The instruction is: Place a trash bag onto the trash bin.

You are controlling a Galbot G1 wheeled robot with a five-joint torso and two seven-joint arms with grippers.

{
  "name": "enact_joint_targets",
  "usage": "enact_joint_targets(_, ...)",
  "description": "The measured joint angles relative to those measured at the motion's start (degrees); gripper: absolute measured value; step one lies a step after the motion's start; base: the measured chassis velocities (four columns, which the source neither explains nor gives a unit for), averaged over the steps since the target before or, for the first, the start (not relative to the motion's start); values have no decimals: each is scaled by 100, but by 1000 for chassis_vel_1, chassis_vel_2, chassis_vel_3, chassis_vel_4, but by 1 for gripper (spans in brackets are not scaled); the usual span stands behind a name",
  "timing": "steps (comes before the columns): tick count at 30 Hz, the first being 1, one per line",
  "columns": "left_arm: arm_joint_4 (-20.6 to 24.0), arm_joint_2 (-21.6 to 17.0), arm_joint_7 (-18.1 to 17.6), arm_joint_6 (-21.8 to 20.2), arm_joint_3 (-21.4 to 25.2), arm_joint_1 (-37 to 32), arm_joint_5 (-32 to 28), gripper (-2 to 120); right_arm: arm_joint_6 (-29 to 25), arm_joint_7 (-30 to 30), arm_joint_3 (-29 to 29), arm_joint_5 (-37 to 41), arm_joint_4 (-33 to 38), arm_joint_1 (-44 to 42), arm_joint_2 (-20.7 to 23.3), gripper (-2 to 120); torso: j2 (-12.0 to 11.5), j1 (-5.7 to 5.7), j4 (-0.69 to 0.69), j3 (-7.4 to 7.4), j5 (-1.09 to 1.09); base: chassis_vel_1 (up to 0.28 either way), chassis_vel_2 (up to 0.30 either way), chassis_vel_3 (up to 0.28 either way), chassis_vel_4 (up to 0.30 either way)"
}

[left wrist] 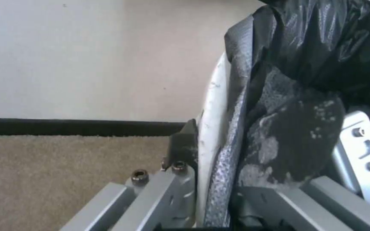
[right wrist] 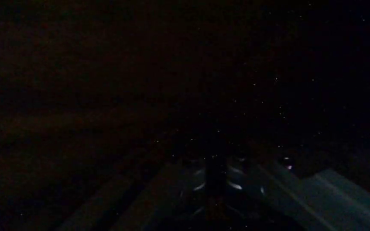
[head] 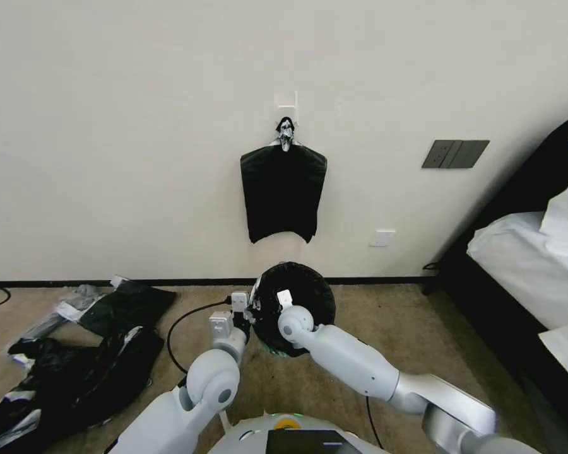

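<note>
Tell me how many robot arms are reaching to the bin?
2. The left gripper pinches the trash bin rim along with the trash bag. The right gripper reaches down inside the bag-lined bin.

You see the glossy black trash bag [head: 300, 296] draped over the open mouth of the trash bin [left wrist: 214, 128], lining it, while the bin's white rim shows beside the crinkled plastic as it stands on the carpet near the wall.
</note>
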State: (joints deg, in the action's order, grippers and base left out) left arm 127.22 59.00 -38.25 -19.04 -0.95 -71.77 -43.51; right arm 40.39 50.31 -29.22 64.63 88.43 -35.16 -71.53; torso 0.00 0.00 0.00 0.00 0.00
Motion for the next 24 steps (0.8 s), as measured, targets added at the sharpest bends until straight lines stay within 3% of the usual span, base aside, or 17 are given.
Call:
enact_joint_targets(4,-25,14,1,0,5,-12,9,2,1,-5,50,25,118,-37,62,0,0,0,0,0,0,0,0,0,0)
enact_joint_targets(11,-225,80,-31,-86,75,111,-217,2,4,30,66,299,1007,-50,440,4,0,0,0,0,0,0,0,0,0)
enact_joint_targets(18,-593,177,-62,-121,119,297,-483,2,6,200,64,602,1913,-84,830,32,0,0,0,0,0,0,0,0,0)
enact_joint_targets(24,-881,300,-77,-196,264,354,-891,2,7,28,302,392,2449,-194,1184,51,0,0,1,0,0,0,0,0,0)
